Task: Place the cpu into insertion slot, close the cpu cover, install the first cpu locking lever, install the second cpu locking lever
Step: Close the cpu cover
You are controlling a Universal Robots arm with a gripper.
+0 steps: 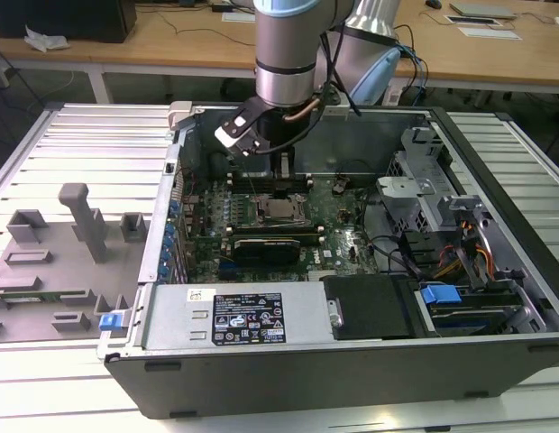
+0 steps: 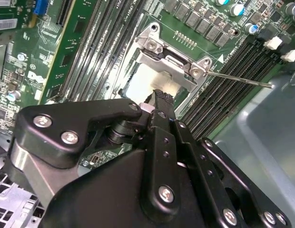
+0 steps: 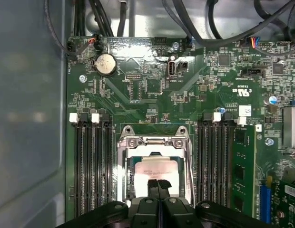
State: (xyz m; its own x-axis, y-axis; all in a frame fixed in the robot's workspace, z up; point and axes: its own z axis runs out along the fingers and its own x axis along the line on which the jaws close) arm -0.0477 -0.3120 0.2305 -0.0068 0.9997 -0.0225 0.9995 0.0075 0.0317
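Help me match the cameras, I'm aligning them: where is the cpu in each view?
Exterior view: cpu on the motherboard, below the arm.
Second wrist view: cpu just beyond the hand.
First wrist view: cpu just beyond the hand.
Shared landmark: the cpu cover framing it.

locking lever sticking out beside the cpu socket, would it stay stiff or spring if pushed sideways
The locking lever is a long, thin metal rod held only at the insertion slot end, so it would probably flex and spring back rather than stay rigid. Its round, shiny surface looks slippery, so a sideways push may slide off. Being so slim, it is likely very light.
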